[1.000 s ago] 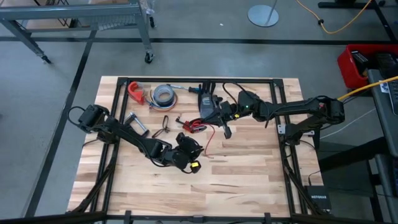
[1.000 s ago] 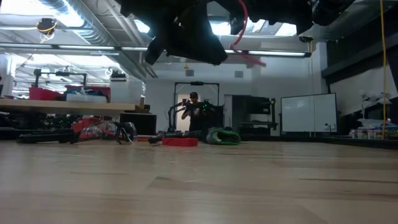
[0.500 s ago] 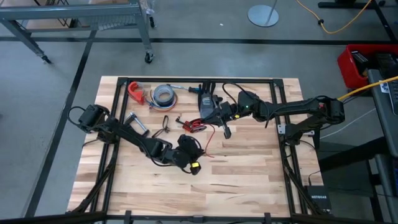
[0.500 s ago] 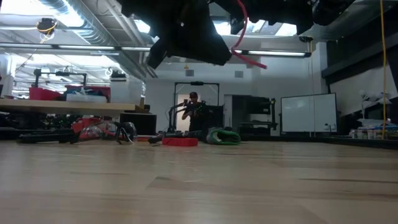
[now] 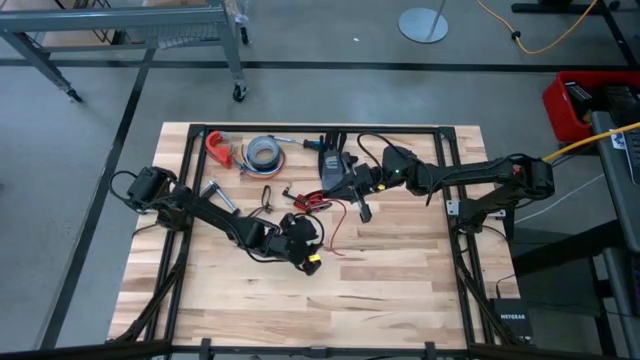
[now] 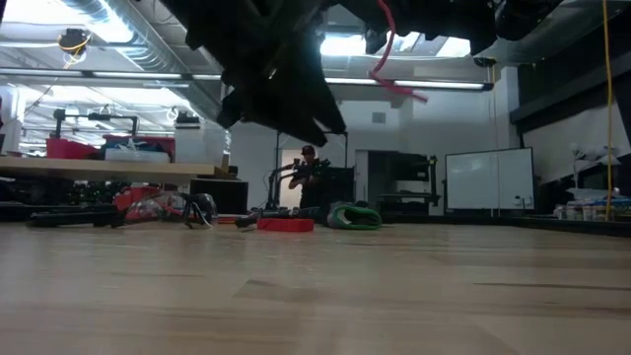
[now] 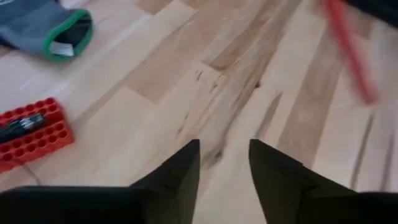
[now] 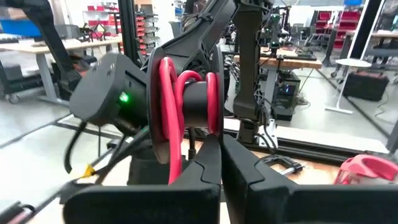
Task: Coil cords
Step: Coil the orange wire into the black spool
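Left gripper (image 7: 222,163) shifted, fingers apart, empty; right gripper (image 8: 221,163) closed; cords (image 8: 166,106) partly hidden.

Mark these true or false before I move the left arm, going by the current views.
1. The left fingers are open with nothing between them. True.
2. The right fingers stand wide open. False: they are shut together.
3. The red cord loops just ahead of the right fingers. True.
4. The left fingers hold the grey glove. False: it lies on the table, apart from them.
5. The grey tape roll lies beside the red clamp. True.
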Robot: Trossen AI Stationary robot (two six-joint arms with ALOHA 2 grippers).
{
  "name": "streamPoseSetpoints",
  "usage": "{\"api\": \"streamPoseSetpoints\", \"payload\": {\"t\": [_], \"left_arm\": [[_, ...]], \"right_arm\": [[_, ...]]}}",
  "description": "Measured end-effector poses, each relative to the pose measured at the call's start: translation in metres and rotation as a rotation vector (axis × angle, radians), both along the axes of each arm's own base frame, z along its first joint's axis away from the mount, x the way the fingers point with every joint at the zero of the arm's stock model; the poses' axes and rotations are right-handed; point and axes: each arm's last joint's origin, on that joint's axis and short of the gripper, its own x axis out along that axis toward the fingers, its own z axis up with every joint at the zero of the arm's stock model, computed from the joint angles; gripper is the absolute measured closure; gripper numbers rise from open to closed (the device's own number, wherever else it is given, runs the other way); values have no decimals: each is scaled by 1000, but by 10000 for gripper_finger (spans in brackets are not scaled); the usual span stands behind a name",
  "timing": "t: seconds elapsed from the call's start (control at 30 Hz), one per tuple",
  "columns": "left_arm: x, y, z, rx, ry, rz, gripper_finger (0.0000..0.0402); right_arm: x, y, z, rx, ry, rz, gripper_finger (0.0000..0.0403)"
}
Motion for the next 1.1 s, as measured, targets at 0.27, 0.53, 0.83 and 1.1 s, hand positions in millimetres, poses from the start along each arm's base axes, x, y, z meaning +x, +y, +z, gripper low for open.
{"api": "streamPoseSetpoints", "payload": {"t": [0.27, 0.53, 0.83, 1.1], "left_arm": [[6, -2, 7, 6, -80, -24, 260], [7, -2, 9, 21, -99, -42, 276], [7, -3, 9, 22, -100, -44, 277], [8, -3, 9, 13, -107, -38, 277]], "right_arm": [[1, -3, 0, -104, -28, -113, 402], [1, -4, -4, -166, -1, -122, 402], [1, -4, -8, -194, 33, -149, 402], [1, -4, -9, -196, 38, -147, 402]]}}
